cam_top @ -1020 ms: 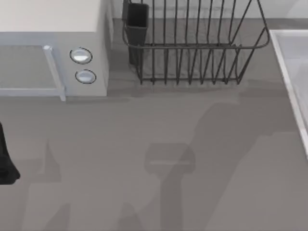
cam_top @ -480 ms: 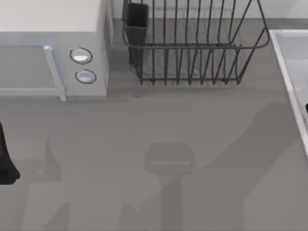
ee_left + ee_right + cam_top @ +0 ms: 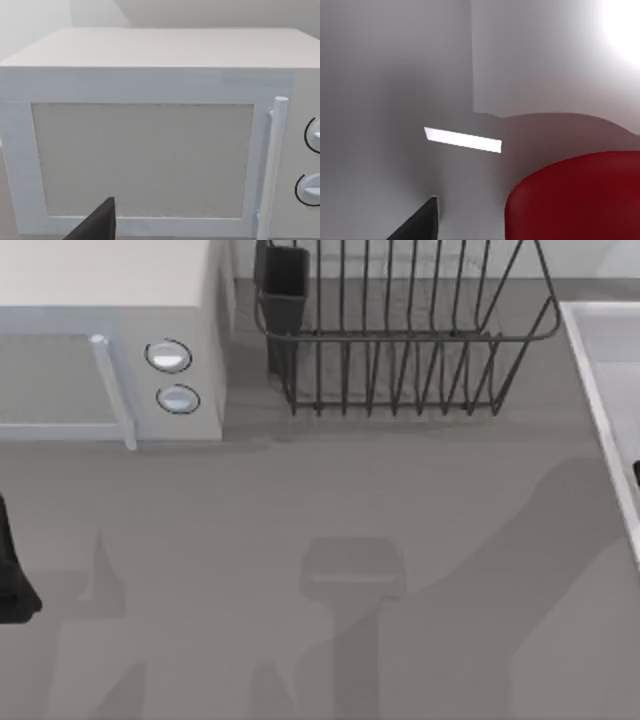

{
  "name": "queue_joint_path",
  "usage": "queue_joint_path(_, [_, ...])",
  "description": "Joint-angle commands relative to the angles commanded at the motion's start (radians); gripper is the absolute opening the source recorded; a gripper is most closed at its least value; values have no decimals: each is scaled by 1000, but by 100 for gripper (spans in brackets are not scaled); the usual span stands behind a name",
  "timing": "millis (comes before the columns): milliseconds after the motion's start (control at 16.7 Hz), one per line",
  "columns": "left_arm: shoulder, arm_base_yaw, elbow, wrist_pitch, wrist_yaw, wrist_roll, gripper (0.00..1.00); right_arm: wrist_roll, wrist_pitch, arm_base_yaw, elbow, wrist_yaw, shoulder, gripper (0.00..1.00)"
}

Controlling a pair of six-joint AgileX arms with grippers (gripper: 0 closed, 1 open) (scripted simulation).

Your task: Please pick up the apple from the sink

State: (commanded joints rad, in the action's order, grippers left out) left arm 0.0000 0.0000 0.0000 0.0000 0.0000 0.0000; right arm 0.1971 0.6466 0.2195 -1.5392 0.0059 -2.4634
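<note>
My right arm reaches over the pale grey-white rectangular sink point(image 3: 592, 360) at the right side of the table, where a sliver of black from it point(image 3: 636, 472) shows at the top view's right edge, inside the basin's raised light rim; its long shadow slants across the grey tabletop point(image 3: 300, 500) toward that spot. The right wrist view looks down into the smooth pale basin point(image 3: 395, 75) from close range, with one dark fingertip point(image 3: 422, 222) of the right gripper at the frame's lower edge; whether that gripper is spread or closed cannot be told. The small glossy bright red rounded apple point(image 3: 577, 200) lies in the sink just beside that fingertip, apart from it as far as can be seen (its lower part is cut off by the frame). Its skin is a deep, even red with a soft sheen along the curved upper edge, and a faint reddish tint falls on the basin wall behind it. My left arm point(image 3: 12, 570) is parked at the left side of the table, a dark shape at the top view's edge. Its wrist camera faces the white box-shaped microwave point(image 3: 150, 150), with its grey door panel, upright bar handle point(image 3: 272, 165) and two round knobs point(image 3: 168, 356); one dark fingertip point(image 3: 100, 225) shows, and the left gripper's state cannot be told either. A black wire dish rack point(image 3: 400, 340) stands at the back, between microwave and sink.
</note>
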Motion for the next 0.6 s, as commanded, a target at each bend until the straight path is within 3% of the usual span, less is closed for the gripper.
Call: queue_joint_path(600, [0,0,0,0,0,0,100,0,0,0,0,0,0,17])
